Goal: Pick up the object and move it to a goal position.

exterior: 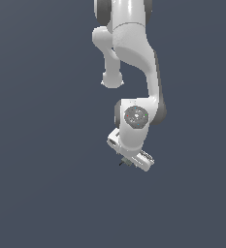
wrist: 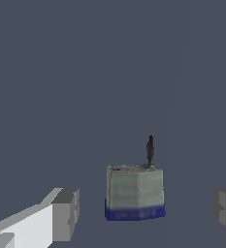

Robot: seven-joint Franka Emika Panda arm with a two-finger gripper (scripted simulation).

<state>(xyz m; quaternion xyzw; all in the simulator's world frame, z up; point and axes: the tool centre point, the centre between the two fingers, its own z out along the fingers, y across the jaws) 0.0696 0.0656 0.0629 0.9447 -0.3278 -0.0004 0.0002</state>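
The object (wrist: 134, 193) is a small grey block with a blue edge and a thin dark stub, lying on the flat grey-blue ground. In the wrist view it sits between my two grey fingertips (wrist: 66, 213), with a gap on each side and nearer to one of them. My gripper (wrist: 146, 211) is open and touches nothing. In the exterior view the gripper (exterior: 130, 162) hangs low under the white arm, and the object (exterior: 123, 162) shows only as a tiny dark speck at the hand's lower edge, mostly hidden by the hand.
The white arm (exterior: 134, 58) reaches down from the top of the exterior view. Only the plain grey-blue ground (exterior: 37, 193) surrounds it. No goal marker shows in either view.
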